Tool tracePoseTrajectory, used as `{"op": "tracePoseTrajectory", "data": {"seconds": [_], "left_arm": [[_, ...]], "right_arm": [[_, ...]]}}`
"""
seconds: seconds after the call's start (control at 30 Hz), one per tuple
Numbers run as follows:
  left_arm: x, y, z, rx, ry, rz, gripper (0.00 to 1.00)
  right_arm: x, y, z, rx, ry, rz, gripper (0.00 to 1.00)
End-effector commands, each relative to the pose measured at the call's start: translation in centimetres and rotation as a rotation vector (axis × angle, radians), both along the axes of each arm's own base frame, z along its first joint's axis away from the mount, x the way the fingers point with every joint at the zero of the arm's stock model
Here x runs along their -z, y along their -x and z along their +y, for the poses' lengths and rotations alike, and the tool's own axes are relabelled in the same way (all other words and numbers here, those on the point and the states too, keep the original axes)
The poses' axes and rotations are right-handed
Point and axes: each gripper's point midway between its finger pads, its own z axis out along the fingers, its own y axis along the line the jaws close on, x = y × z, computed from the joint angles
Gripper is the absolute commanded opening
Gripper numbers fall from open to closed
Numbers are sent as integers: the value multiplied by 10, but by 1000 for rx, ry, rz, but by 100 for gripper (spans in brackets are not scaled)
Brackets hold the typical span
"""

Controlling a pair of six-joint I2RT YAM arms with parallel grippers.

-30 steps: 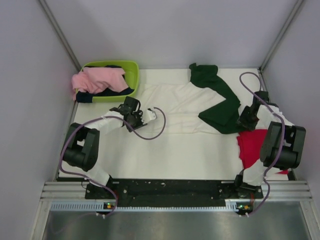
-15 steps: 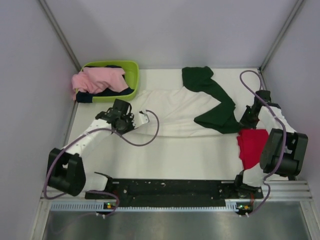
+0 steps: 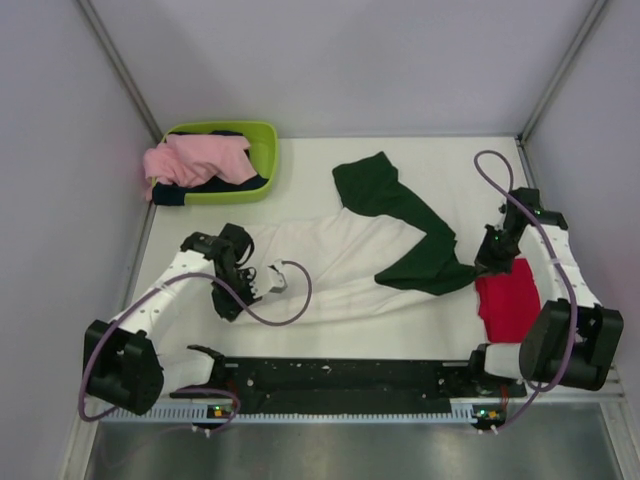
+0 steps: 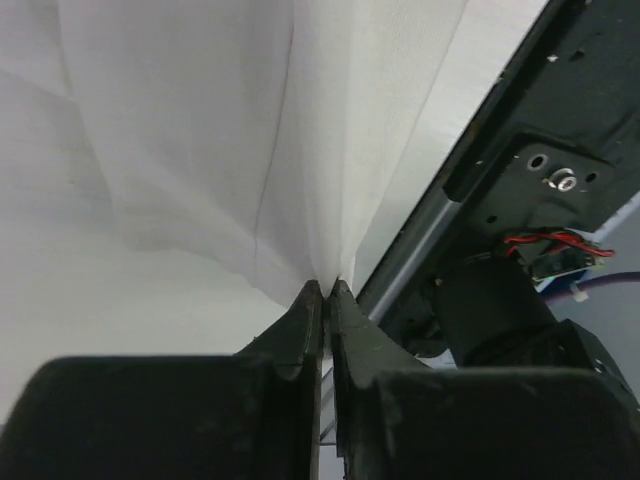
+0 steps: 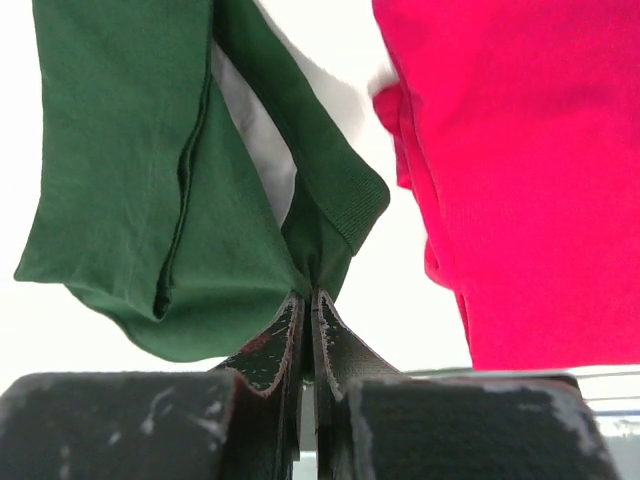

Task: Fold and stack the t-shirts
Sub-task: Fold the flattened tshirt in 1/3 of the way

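Now, left end effector (image 4: pixel 325 286) clamping white t-shirt (image 3: pixel 345 255), right end effector (image 5: pixel 310 293) clamping its sleeve (image 5: pixel 120 200)

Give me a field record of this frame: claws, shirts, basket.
left claw: shut on white edge of the white t-shirt with green sleeves
right claw: shut on its green sleeve
shirt state: unfolded, stretched over the table between both claws
red t-shirt: on table by right claw, not gripped
lime-green basket: far left corner, holds pink and dark clothes
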Motion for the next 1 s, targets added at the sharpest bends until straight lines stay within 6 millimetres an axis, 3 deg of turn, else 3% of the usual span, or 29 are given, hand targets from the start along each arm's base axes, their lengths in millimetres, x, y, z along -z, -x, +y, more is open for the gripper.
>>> {"op": "tracePoseTrajectory", "data": {"seconds": [0.0,0.03,0.07,0.1,0.13,0.17,0.2,0.3,0.33,0.43,0.5,0.57,0.7,0.8,0.9,0.97], "left_arm": [[-18,42,-1,26,26,157,18],[-19,45,-1,34,28,171,32],[-19,44,-1,42,25,166,50],[-21,39,-1,42,21,149,68],[-24,27,0,32,6,100,92],[-26,4,-2,-8,-6,14,99],[-34,-15,-1,-52,-19,-55,99],[-69,-101,-1,-242,53,-291,98],[-78,-123,1,-313,76,-322,93],[-91,-185,18,-533,123,-366,64],[-86,-209,23,-597,162,-356,58],[-78,-228,26,-637,190,-380,57],[-61,-249,14,-624,269,-432,65],[-48,-262,10,-586,289,-504,70],[-30,-277,17,-609,249,-526,78],[-17,-278,17,-634,233,-473,80]], "right_arm": [[-16,22,5,-27,-5,28,0],[-15,25,5,-30,-8,30,10],[-14,26,4,-26,-2,28,36],[-15,25,3,-24,6,21,48],[-18,21,-1,-14,26,5,53],[-25,13,-4,-13,40,-27,57],[-36,1,-7,-11,58,-78,58],[-85,-52,-4,-41,49,-302,59],[-101,-71,0,-75,48,-374,59],[-143,-131,31,-235,41,-541,59],[-161,-169,54,-320,12,-621,59],[-161,-206,80,-374,-31,-642,59],[-141,-274,107,-376,-98,-660,59],[-112,-321,126,-349,-168,-666,59],[-81,-359,139,-337,-180,-656,59],[-40,-378,146,-313,-196,-609,59]]}}
